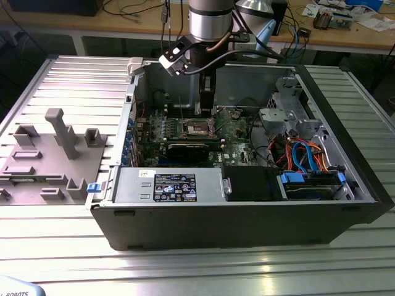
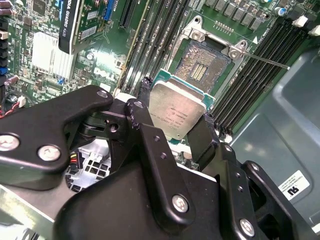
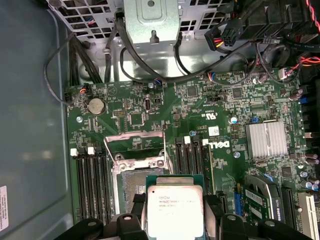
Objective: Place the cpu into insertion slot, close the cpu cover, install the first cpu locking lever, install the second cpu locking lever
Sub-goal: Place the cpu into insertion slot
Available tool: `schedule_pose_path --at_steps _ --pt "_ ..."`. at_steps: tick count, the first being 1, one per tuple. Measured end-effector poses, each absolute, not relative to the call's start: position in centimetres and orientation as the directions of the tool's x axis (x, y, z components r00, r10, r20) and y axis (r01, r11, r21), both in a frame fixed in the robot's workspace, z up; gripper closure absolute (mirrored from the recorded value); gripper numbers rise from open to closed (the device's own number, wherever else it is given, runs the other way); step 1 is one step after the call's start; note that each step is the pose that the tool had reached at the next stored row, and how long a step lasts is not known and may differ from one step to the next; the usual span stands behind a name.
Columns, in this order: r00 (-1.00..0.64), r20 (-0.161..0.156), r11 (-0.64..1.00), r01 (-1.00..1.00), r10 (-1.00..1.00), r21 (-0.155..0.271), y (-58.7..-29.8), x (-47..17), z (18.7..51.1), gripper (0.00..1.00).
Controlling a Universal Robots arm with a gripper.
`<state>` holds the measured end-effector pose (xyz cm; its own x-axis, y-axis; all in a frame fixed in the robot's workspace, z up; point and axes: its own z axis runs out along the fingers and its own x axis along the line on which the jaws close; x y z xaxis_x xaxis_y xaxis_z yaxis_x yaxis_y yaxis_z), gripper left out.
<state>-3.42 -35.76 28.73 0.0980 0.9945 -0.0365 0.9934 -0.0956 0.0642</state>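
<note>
My gripper [image 2: 175, 120] is shut on the cpu [image 2: 176, 107], a small square chip with a pale silvery face, pinched at two opposite edges by the black fingers [image 2: 202, 137]. In the first wrist view the cpu [image 3: 175, 212] hangs just in front of the open insertion slot [image 3: 134, 182]. The cpu cover [image 3: 134, 134], a silvery frame with an open centre, stands flipped up behind the slot. A thin locking lever [image 2: 265, 60] sticks out beside the slot [image 2: 202, 62]. In the exterior view the gripper [image 1: 207, 105] hovers low over the slot [image 1: 197, 127] inside the computer case.
Memory slots [image 3: 90, 180] flank the slot on both sides. A finned heatsink [image 3: 266, 140] and a graphics card [image 1: 188, 151] sit nearby. Cable bundles [image 1: 296, 154] and a drive cage [image 1: 287, 98] fill the exterior view's right. A grey fixture block [image 1: 55, 154] lies outside the case.
</note>
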Motion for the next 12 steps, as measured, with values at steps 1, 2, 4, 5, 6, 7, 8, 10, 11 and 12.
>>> schedule_pose_path --at_steps 1,2,4,5,6,7,8,10,11,12 --pt "0.098 -0.036 -0.096 0.993 0.995 0.064 -35.76 -3.42 28.69 0.46" --pt "0.098 -0.037 -0.096 0.993 0.995 0.064 -35.77 -3.42 28.68 0.46" --pt "0.098 -0.036 -0.096 0.993 0.995 0.064 -35.76 -3.42 28.61 0.46" --pt "0.098 -0.036 -0.096 0.993 0.995 0.064 -35.76 -3.42 28.59 0.46" --pt "0.098 -0.036 -0.096 0.993 0.995 0.064 -35.77 -3.42 28.59 0.46" --pt "0.098 -0.036 -0.096 0.993 0.995 0.064 -35.76 -3.42 28.58 0.46" --pt "0.098 -0.036 -0.096 0.993 0.995 0.064 -35.76 -3.42 28.57 0.46" --pt "0.098 -0.036 -0.096 0.993 0.995 0.064 -35.76 -3.42 28.53 0.46" --pt "0.098 -0.036 -0.096 0.993 0.995 0.064 -35.76 -3.42 28.51 0.46" --pt "0.098 -0.036 -0.096 0.993 0.995 0.064 -35.76 -3.42 28.5 0.46"
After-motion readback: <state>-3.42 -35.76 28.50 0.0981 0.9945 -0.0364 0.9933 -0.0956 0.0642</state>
